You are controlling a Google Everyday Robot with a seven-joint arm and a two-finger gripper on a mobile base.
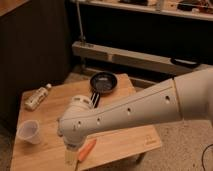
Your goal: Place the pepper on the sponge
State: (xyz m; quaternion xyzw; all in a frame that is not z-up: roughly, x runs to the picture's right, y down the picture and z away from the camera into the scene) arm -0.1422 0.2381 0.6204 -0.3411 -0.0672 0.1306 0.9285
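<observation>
Pepper (87, 149) on bench (125, 141) just beside gripper (71, 155); grip cannot tell; sponge unseen, placement unconfirmed.

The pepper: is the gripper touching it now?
Cannot tell. In the camera view the gripper hangs right beside the pepper near the table's front edge; neither contact nor gap shows plainly.

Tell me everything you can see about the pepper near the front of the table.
The pepper is small, slender and orange-red, tapered like a carrot, with smooth-looking skin. It is slanted low at the front edge of the wooden table, its upper end pointing right and away. The gripper is just to its left, beside its lower end. Whether they touch, or the pepper simply rests on the wood, cannot be told.
</observation>
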